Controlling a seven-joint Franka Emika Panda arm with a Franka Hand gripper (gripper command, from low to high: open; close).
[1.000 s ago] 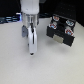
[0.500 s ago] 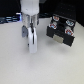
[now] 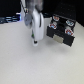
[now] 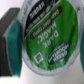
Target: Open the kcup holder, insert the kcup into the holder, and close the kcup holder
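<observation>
The jaws are clamped on the kcup point(image 4: 47, 42), its green lid filling the wrist view, held low over the bench point(image 3: 30, 67), probably for carrying. To its right in the exterior view stands the kcup holder point(image 3: 61, 30).

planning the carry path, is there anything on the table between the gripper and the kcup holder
Nothing: in the exterior view only bare white table separates the gripper from the kcup holder.

The kcup point(image 4: 50, 37) has a green top with white lettering; the kcup holder point(image 3: 62, 28) is black.
</observation>
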